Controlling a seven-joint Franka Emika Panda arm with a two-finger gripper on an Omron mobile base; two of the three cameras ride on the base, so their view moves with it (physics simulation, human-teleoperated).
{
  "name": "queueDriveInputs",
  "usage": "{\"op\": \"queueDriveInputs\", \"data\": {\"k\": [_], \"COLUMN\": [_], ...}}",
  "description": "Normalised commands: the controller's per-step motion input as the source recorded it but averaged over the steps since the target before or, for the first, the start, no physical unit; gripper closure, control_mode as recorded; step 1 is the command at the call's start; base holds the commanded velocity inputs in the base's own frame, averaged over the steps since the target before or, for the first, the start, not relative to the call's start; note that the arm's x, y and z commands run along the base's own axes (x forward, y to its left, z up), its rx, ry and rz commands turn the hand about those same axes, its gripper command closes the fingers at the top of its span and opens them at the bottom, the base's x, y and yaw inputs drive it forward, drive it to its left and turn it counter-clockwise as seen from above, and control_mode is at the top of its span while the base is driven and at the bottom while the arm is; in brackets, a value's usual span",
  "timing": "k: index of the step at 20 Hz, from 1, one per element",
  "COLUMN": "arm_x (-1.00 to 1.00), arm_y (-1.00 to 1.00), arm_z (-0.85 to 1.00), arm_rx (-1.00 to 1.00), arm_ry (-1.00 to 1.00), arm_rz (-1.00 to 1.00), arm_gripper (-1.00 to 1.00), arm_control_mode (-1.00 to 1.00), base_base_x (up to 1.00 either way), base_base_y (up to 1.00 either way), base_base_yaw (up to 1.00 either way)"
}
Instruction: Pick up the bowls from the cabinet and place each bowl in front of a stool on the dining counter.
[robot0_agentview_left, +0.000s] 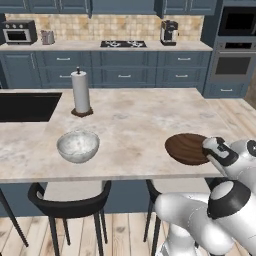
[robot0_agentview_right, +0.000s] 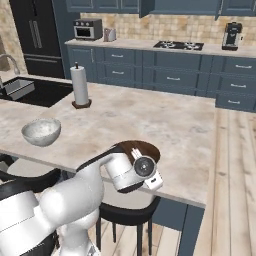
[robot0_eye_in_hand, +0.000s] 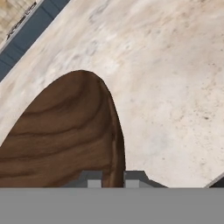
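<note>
Pincer (robot0_eye_in_hand: 113, 178) is clamped narrow on the rim of the wooden bowl (robot0_agentview_left: 187, 148), low centre of the hand view, rim pinched between the two grey fingertips (robot0_eye_in_hand: 91, 178). That bowl's wide, shallow, dark brown with swirly grain rings, sitting mouth-up near the front edge of the tabletop (robot0_agentview_left: 135, 125), right of centre in the left base view. The stone bowl (robot0_agentview_left: 77, 146) is deeper, round, marbled grey-white, well apart toward the lower left, with a black curved-back stool (robot0_agentview_left: 70, 204) right below it. Tabletop is a beige marble-look slab. A paper towel roll (robot0_agentview_left: 80, 92) stands upright behind, and there's plank flooring (robot0_agentview_right: 235, 165).
</note>
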Motion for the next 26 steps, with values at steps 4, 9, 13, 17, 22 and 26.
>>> {"op": "queueDriveInputs", "data": {"k": [4,9,13,17,22,26], "arm_x": [0.24,0.25,0.23,0.20,0.17,0.11], "arm_y": [0.00,0.00,0.00,0.00,0.00,0.00], "arm_z": [-0.17,-0.16,-0.16,-0.14,-0.10,-0.10], "arm_rx": [0.00,0.00,0.00,0.00,0.00,0.00], "arm_ry": [0.00,0.00,0.00,0.00,0.00,0.00], "arm_rz": [0.00,0.00,0.00,0.00,0.00,0.00], "arm_gripper": [1.00,1.00,1.00,1.00,1.00,1.00], "arm_control_mode": [-1.00,-1.00,-1.00,-1.00,-1.00,-1.00], "base_base_x": [0.00,0.00,0.00,0.00,0.00,0.00], "base_base_y": [0.00,0.00,0.00,0.00,0.00,0.00], "base_base_yaw": [0.00,0.00,0.00,0.00,0.00,0.00]}}
